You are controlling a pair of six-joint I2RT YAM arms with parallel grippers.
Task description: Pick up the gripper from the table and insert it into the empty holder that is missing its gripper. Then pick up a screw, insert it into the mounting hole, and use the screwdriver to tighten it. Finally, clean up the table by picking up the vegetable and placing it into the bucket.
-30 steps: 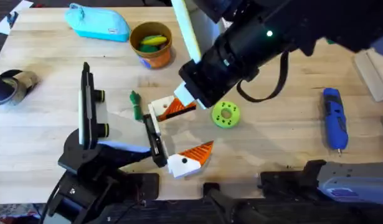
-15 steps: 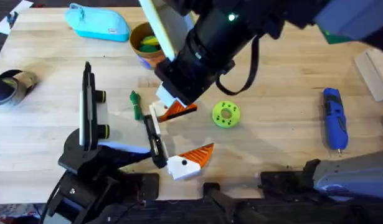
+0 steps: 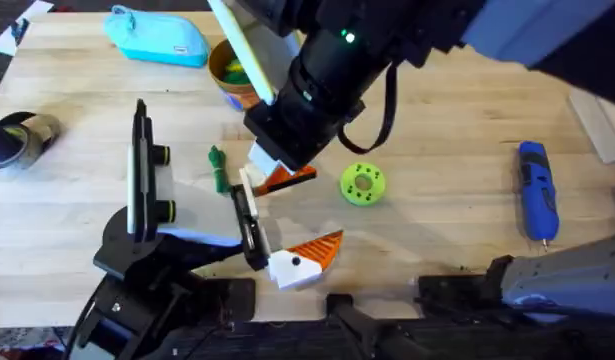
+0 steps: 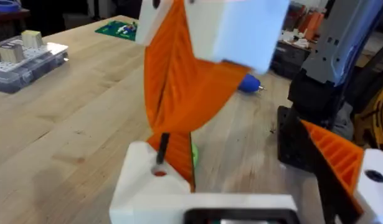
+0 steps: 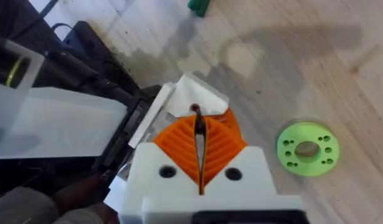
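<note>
The right pincer [image 3: 271,166] is squeezed nearly shut on a thin dark screw [image 5: 199,129]. The screw points down at a small hole in the white part of the gripper [image 3: 283,178], which sits right under the pincer. That gripper rests at one end of the black bar of the holder [image 3: 249,226], with its orange tip sticking out sideways. Another gripper just like it [image 3: 307,256] sits at the other end of the bar, a bit nearer the arms' bases than the pincer. A green round disc [image 3: 363,185] lies on the surface [image 3: 447,190] just right of the pincer. A small green thing [image 3: 217,168] lies just left of it. The bucket [image 3: 233,84] stands close behind the pincer, partly hidden by the arm, with something yellow and green inside. The screwdriver [image 3: 536,190] lies far off to the right.
</note>
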